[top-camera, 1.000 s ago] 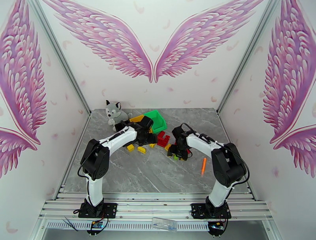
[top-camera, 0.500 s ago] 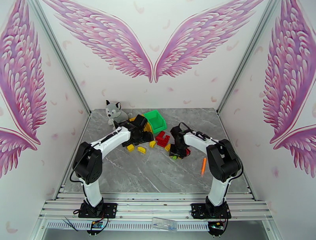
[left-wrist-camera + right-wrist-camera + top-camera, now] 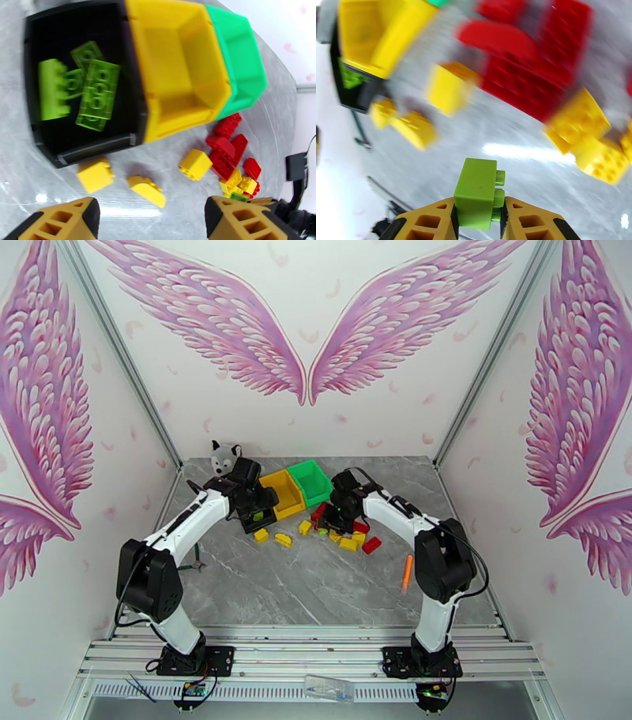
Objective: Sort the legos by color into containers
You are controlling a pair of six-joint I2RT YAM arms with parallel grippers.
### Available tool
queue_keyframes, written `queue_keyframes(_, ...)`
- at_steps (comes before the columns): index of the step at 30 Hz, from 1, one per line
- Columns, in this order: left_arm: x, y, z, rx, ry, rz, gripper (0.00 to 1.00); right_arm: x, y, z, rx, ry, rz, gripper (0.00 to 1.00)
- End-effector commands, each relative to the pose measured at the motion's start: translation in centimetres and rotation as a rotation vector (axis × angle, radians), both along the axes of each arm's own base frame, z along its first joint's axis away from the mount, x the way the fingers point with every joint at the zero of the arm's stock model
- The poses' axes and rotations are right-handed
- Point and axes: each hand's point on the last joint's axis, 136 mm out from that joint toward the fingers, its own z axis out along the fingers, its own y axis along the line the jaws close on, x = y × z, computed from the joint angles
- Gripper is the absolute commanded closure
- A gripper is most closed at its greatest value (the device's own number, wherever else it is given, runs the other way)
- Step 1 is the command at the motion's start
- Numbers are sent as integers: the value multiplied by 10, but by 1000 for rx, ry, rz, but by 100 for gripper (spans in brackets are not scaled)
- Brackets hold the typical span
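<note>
Early days: my right tool [image 3: 478, 216] clamps a light green brick [image 3: 476, 191].
Left tool [image 3: 152, 215] gapes over the black bin [image 3: 94, 148] holding green bricks [image 3: 96, 94]; yellow bin [image 3: 185, 114], green bin [image 3: 241, 71] look empty; red and yellow bricks [image 3: 223, 148] litter the worktop [image 3: 261, 587] at their 5 o'clock.

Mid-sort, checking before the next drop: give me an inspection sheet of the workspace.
Surface: grey marbled tabletop, glossy.
Job's things: black plastic bin, yellow plastic bin and green plastic bin joined in a row; light green studded bricks in the black bin; nothing seen in the yellow bin; red bricks and yellow bricks loose on the tabletop.
Clutter: grey-white plush husky beyond the black bin; thin orange stick by the right arm.
Grippers: left gripper open, empty, near the black bin; right gripper shut on a light green studded brick.
Cables: black cable looped above the right wrist.
Surroundings: white walls with pink wing prints.
</note>
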Motion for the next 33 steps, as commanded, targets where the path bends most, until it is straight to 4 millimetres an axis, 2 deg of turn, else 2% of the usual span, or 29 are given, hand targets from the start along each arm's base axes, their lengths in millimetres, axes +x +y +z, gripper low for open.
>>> queue_keyframes(1, -18, 19, 1, 21, 14, 45, 26, 24, 32, 5, 134, 31, -11, 68)
queue_keyframes(4, -28, 29, -5, 20, 24, 80, 26, 44, 51, 10, 192, 31, -14, 68)
queue_keyframes(7, -42, 40, -16, 25, 47, 118, 26, 56, 74, 20, 253, 20, 9, 68)
queue_keyframes(10, -52, 51, -19, 22, 49, 161, 26, 62, 104, 31, 322, 8, 51, 68)
queue_keyframes(17, -70, 78, -24, -3, 63, 257, 26, 69, 164, 39, 482, 22, 94, 68)
queue_keyframes(22, -80, 84, -31, -23, 94, 276, 26, 79, 198, 47, 573, 20, 110, 68)
queue_keyframes(24, -83, 85, -33, -24, 103, 275, 26, 83, 210, 51, 603, 21, 111, 62)
queue_keyframes(27, -84, 85, -33, -25, 106, 276, 26, 87, 223, 51, 632, 30, 106, 43)
queue_keyframes(29, -84, 85, -31, -25, 103, 273, 26, 89, 225, 52, 641, 31, 96, 34)
queue_keyframes(33, -83, 84, -28, -17, 95, 256, 25, 85, 220, 62, 626, 4, 121, 30)
